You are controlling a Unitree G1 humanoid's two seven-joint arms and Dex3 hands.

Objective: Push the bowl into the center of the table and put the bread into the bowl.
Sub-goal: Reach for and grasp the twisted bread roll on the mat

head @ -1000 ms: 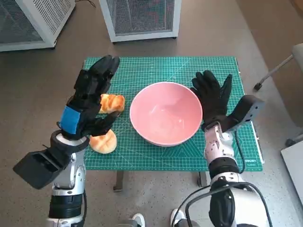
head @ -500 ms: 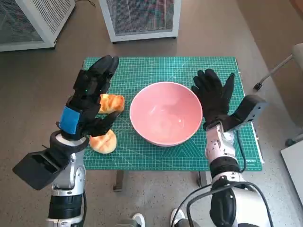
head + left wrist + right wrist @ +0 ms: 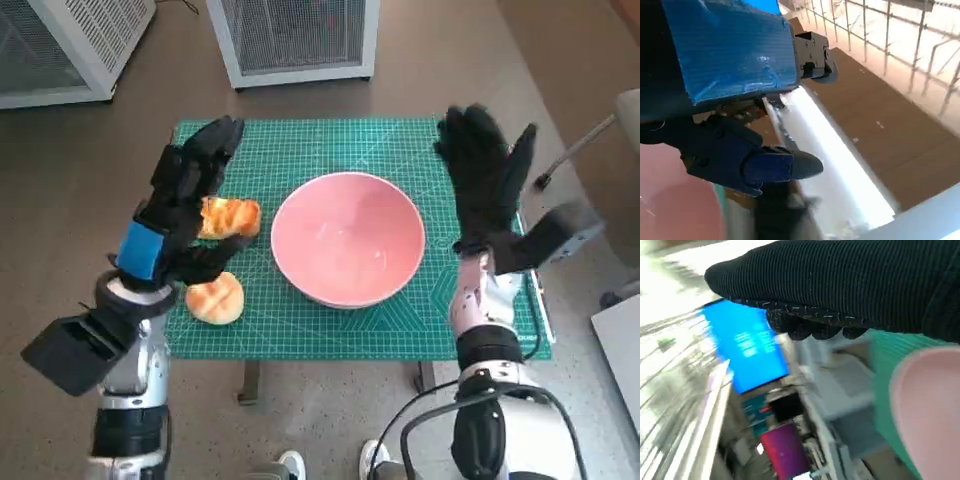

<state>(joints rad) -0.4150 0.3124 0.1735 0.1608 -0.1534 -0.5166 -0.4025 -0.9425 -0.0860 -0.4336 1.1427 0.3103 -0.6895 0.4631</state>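
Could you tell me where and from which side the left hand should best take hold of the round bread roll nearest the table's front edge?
Judging by the head view, take the round roll across its domed sides, coming from above. It lies flat on the green mat, apart from the pink bowl, and the open left hand is well above the table.

Pink bowl (image 3: pixel 346 238) mid-table, bread (image 3: pixel 228 217) beside.

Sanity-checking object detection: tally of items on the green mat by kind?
Pink round bowl: 1
Golden-brown bread pieces: 2, one oblong, one round bun
Total: 3 on the green cutting mat
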